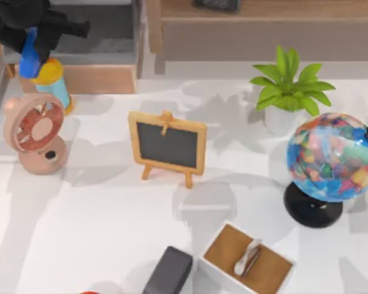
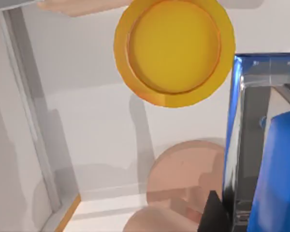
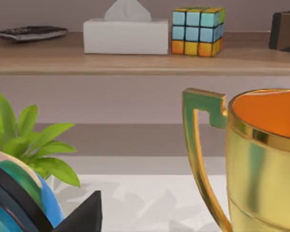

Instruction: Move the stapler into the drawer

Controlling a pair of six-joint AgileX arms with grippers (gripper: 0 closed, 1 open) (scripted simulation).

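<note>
Our left gripper is clamped on the stapler at the desk's far left corner, its long axis nearly upright. The drawer lies just beside, to the right; our right arm is parked

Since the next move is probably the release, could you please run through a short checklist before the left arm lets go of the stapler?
1. Stapler held by the left gripper: ok, the blue bar hangs below the dark fingers at the top view's upper left.
2. Stapler over the drawer: not ok, it sits above the drawer's left front corner and over the yellow-topped cylinder.
3. Drawer open: ok, its dark inside shows behind the tan front panel.
4. Path into the drawer: cannot tell, the arm hides that corner.
5. Pink fan out of the way: ok, it stands in front of the drawer.
6. Right gripper: cannot tell, low beside the globe.
</note>
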